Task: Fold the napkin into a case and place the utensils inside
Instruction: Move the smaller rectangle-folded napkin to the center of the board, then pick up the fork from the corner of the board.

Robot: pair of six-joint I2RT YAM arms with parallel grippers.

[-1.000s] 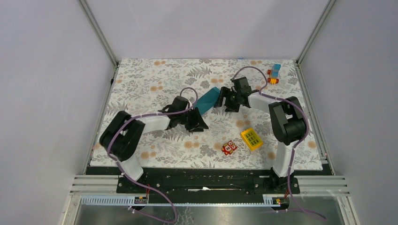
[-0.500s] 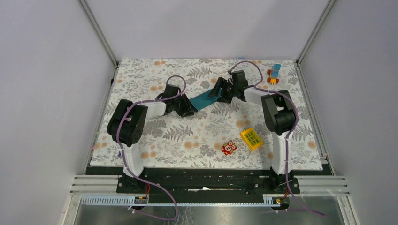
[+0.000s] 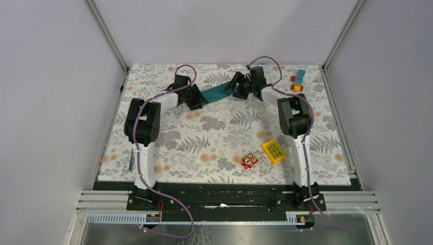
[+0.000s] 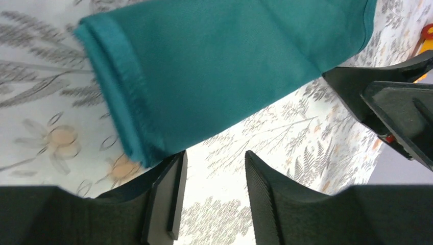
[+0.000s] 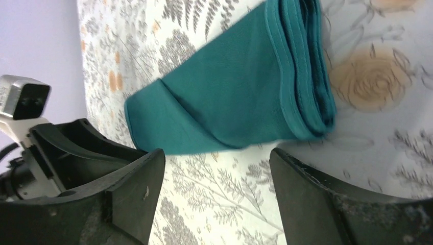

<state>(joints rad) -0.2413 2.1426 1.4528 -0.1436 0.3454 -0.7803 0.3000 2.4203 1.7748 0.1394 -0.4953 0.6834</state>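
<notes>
Left gripper (image 3: 196, 99): we record its fingers apart at the near-left end of the napkin. From the left wrist, the patterned cloth shows through the gap of this gripper (image 4: 214, 158), and the napkin's folded corner sits right at the tip of one finger (image 4: 171, 173). We cannot tell whether that finger touches the fabric.

Right gripper (image 3: 239, 86): we note widely spread jaws at the napkin's far-right end. From the right wrist, both fingers of this gripper (image 5: 217, 155) stand clear of the fabric, with nothing between them.

Napkin (image 3: 217, 92): teal, folded into a narrow long strip. It lies flat on the far middle of the tablecloth (image 3: 214, 143), running aslant between the two grippers. We see stacked hemmed edges at one end of the napkin (image 4: 224, 66) from the left wrist, and layered folds plus a diagonal crease on the napkin (image 5: 240, 102) from the right wrist.

Other entries:
- Yellow gridded block (image 3: 273, 151), near right, well apart from the napkin.
- Red owl toy (image 3: 249, 161), just beside the block on its left.
- Blue and orange toy (image 3: 298, 80), far right corner.
- Thin bluish strip (image 3: 130, 160), at the left edge of the tablecloth. It is too small for us to identify.
</notes>
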